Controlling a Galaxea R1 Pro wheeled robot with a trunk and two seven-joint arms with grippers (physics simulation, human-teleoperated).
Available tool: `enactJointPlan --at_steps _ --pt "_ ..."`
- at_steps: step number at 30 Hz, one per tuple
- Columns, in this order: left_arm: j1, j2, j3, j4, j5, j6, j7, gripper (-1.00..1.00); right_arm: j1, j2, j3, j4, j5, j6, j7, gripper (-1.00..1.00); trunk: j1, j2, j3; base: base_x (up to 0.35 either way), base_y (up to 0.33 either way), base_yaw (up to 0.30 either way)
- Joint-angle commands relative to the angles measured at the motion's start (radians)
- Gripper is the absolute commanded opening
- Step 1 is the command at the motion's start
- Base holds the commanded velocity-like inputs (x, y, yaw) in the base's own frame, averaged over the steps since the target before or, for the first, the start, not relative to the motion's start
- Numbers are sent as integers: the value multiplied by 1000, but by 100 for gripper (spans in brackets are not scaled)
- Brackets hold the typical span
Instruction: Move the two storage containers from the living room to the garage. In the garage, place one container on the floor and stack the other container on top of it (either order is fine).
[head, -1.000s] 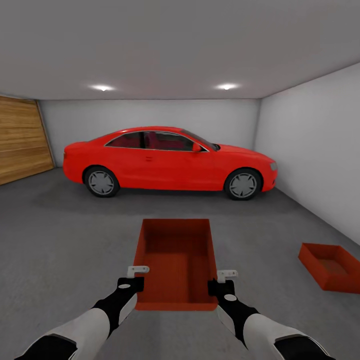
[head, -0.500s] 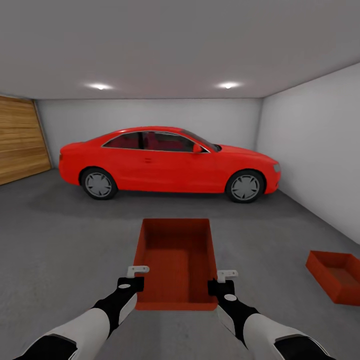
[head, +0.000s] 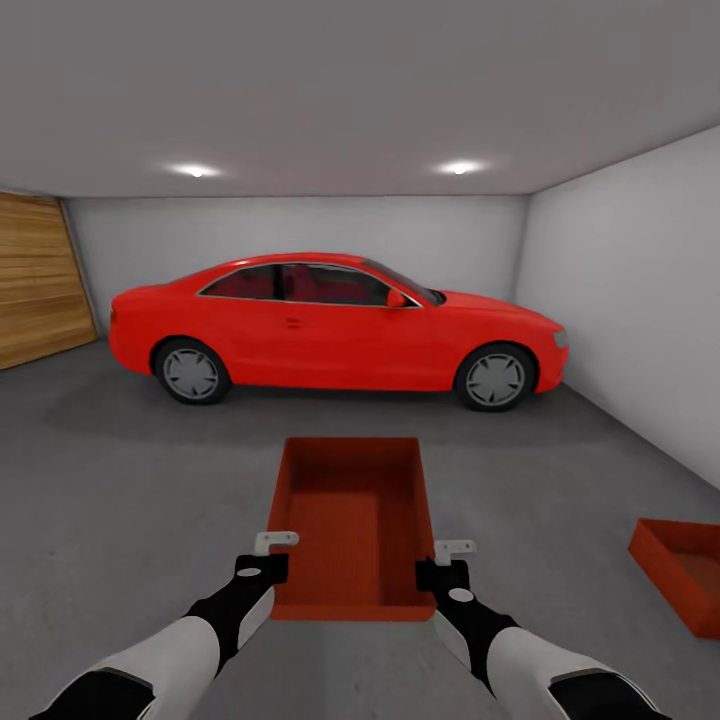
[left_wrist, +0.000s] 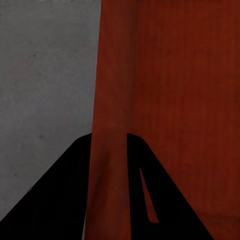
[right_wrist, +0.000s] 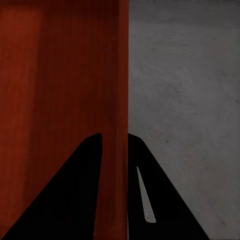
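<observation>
Both hands pinch the container's side walls.

We are finding no text, label, brand, number or sign that can be read anywhere in these pictures.
</observation>
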Motion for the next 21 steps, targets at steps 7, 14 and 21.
enactJointPlan --at_steps 7,14,21 --pt "-1 0 10 -5 -16 -10 34 -100 -1 -8 -3 46 -16 -5 -59 -100 1 -1 -1 322 0 -164" --pt "-1 0 10 -6 -16 -10 34 -100 -1 -8 -2 46 -16 -5 -59 -100 1 -1 -1 322 0 -285" --pt "-1 0 10 -6 -16 -10 34 -100 -1 -8 -2 46 -16 -5 -59 -100 1 -1 -1 322 0 -286"
